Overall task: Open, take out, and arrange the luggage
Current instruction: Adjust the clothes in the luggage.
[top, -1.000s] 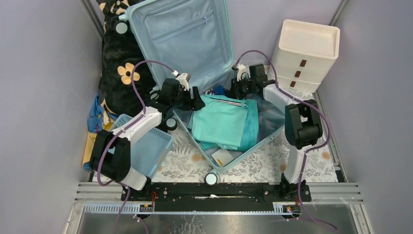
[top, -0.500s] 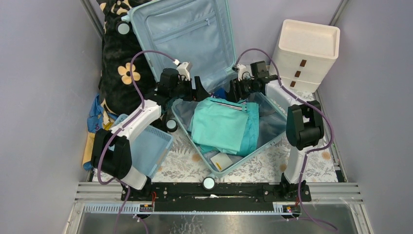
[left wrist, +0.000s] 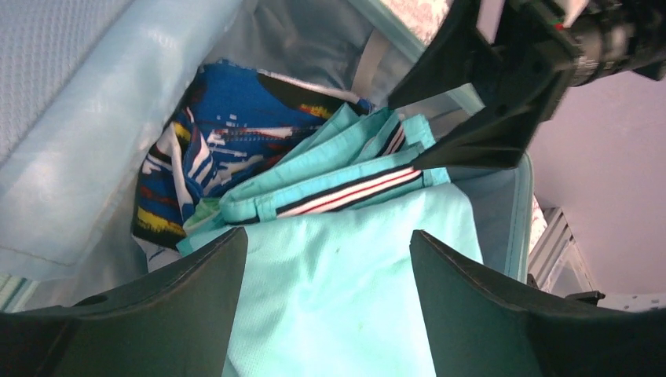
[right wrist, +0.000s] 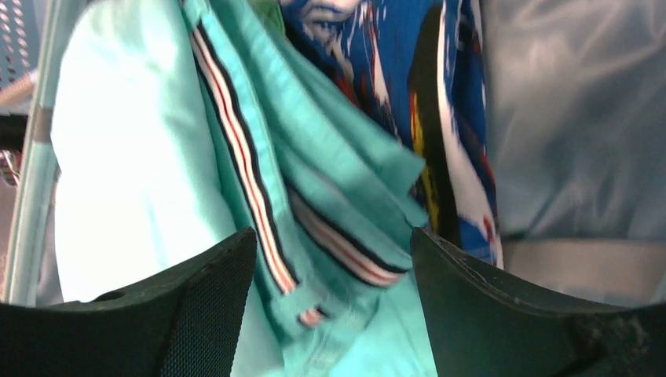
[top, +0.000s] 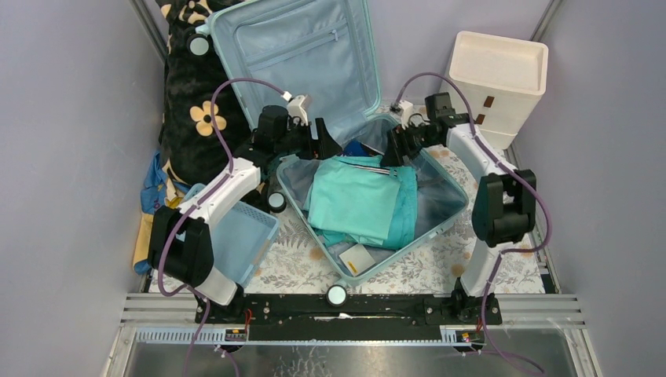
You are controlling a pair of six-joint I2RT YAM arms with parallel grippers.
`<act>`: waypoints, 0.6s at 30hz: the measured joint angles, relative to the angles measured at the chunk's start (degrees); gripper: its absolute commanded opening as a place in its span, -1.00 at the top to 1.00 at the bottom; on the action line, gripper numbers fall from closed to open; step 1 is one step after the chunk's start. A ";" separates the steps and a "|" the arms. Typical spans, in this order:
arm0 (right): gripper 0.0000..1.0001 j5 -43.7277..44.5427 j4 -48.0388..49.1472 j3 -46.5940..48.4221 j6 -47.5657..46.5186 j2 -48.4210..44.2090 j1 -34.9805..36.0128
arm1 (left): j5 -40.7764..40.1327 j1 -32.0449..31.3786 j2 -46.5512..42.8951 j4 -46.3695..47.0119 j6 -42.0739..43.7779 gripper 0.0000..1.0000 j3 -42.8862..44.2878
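Left fingers [left wrist: 157,314], right fingers [right wrist: 181,314] wide apart, empty, over luggage [top: 298,47]; blue patterned garment [left wrist: 212,149] half-hidden under teal clothes [left wrist: 338,267].

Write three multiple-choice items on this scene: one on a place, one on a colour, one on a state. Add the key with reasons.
1. The cream drawer unit stands: A) right of the luggage; B) inside it; C) left of it.
2. The top folded garment is: A) red; B) mint green; C) black.
3. The luggage is: A) zipped shut; B) upside down; C) open, lid raised.
Key: 1 A, it sits in the far right corner; 2 B, mint cloth tops the pile; 3 C, the lining shows.
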 measured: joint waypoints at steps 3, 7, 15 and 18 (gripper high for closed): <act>-0.57 1.51 -0.68 -5.42 -3.45 -4.50 -1.03 | 0.17 -0.52 0.00 -0.11 0.22 -0.60 -1.84; -0.58 3.91 -1.05 -11.78 -5.31 -8.85 -1.18 | -2.12 -1.86 0.00 -2.97 1.27 -0.61 -4.02; -0.55 5.35 0.04 -13.99 -1.70 -9.11 -1.14 | -7.15 -4.02 0.20 -10.25 5.62 -0.83 -4.24; -0.55 6.21 0.68 -13.86 -0.92 -9.18 -1.51 | -7.72 -4.02 1.60 -12.57 7.26 -0.85 -3.74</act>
